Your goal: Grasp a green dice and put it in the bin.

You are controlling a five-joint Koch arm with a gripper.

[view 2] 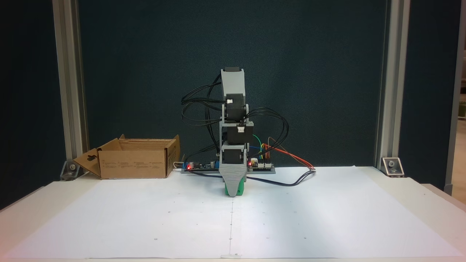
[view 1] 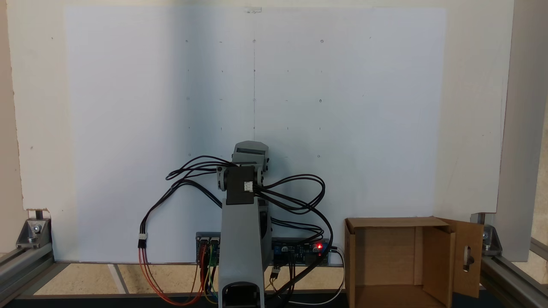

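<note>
In a fixed view the green dice sits on the white paper just in front of the arm's base. My gripper points straight down onto it, and its grey front jaw covers the dice's upper part. The other jaw lies behind, so its opening is hidden. From the other fixed view the folded arm covers both gripper tips and dice. The bin, a brown cardboard box with open flaps, stands left of the arm there, and at the lower right in the other view.
A controller board with red lights and looping black cables lie beside the arm's base. Aluminium frame posts stand at the table's back corners. White paper with small dot marks covers the table.
</note>
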